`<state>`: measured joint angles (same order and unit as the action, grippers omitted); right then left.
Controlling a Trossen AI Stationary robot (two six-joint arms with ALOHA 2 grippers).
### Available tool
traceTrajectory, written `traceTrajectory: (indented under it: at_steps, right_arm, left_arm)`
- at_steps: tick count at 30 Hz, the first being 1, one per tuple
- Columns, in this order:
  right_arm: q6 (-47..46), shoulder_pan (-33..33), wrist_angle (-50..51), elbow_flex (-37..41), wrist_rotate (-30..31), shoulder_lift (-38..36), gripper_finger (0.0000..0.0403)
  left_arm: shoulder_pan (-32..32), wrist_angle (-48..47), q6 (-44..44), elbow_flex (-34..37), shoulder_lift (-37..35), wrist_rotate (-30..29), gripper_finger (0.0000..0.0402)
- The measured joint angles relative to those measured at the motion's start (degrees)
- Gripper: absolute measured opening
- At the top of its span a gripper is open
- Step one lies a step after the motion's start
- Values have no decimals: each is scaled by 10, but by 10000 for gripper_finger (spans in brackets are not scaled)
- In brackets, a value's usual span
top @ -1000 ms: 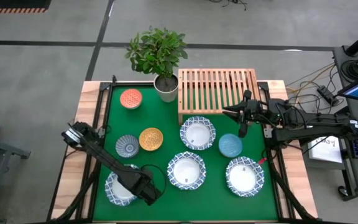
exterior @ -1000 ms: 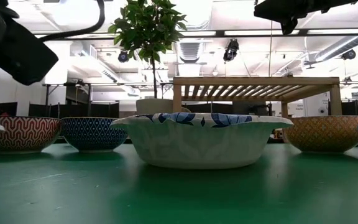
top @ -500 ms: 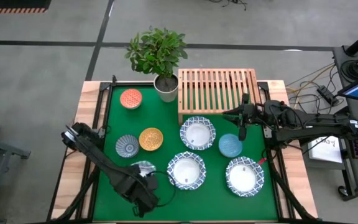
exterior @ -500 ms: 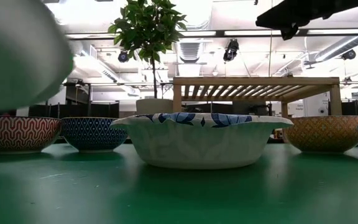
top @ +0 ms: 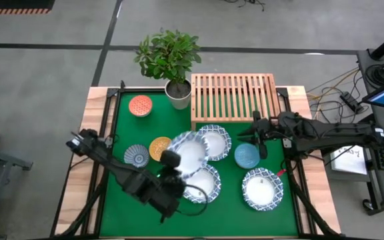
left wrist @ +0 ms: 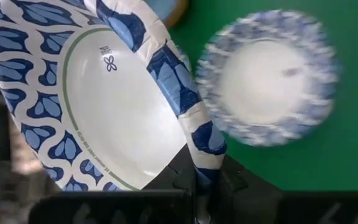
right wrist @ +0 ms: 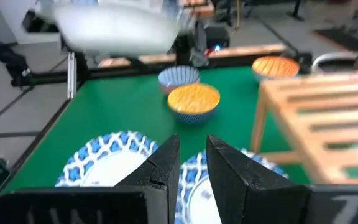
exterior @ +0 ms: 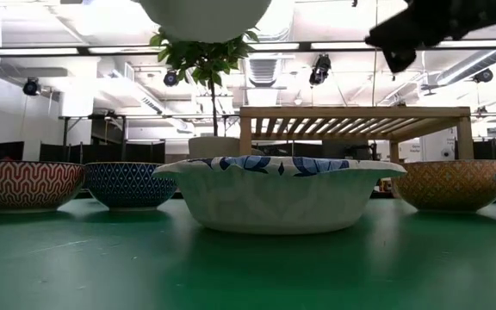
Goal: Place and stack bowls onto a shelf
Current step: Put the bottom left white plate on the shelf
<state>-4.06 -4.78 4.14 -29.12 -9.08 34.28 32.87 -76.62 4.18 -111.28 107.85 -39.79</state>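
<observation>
My left gripper (top: 172, 163) is shut on a wide white bowl with a blue-patterned rim (top: 189, 152), held high over the middle of the green mat; its underside (exterior: 205, 15) shows at the top of the low view. Three more wide bowls (top: 215, 141) (top: 203, 185) (top: 262, 189) sit on their bases on the mat. So do the light blue (top: 247, 156), yellow-orange (top: 157, 147), dark blue patterned (top: 137, 157) and orange-red (top: 140, 105) bowls. The wooden shelf (top: 233, 97) stands at the far side. My right gripper (top: 259, 138) hovers open above the light blue bowl. My left gripper pinches the bowl's blue rim (left wrist: 205, 154) between its two fingers (left wrist: 185, 180), one on the inner side and one on the outer. The bowl is lifted clear of the mat, tilted, and extends away from the fingers toward the shelf.
A plant in a white pot (top: 177, 95) stands at the shelf's left end. Black rails (top: 109, 127) frame the mat, with wooden table edges outside them. Bare mat lies at the near left corner (top: 122, 207).
My left gripper has risen from the mat's near left corner and swung toward the middle, rolling its wrist. The wide bowl that lay there has been lifted clear and tipped, and now hangs over the other bowls. My right gripper has sunk a little.
</observation>
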Motion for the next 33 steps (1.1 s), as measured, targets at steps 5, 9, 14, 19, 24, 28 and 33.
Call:
traceTrajectory:
  at_steps: [5,9,14,19,24,28,33]
  right_arm:
    - [-14,5,-24,37,0,0,68]
    - [-9,5,-48,52,1,-1,68]
    - [2,5,-51,53,1,-1,68]
    - [2,5,-53,53,1,-1,68]
    - [6,5,-53,53,1,-1,68]
    - [5,5,-53,54,1,-1,68]
    - [5,5,-53,56,1,-1,68]
  left_arm:
    - [-69,44,-143,26,0,-33,0]
    - [-140,133,-228,50,0,-32,0]
    - [-222,201,-302,73,1,-29,0]
    - [-289,253,-329,73,12,27,0]
    - [-337,292,-342,72,21,34,0]
    - [-362,312,-344,71,35,35,0]
    - [-375,334,-356,71,52,29,13]
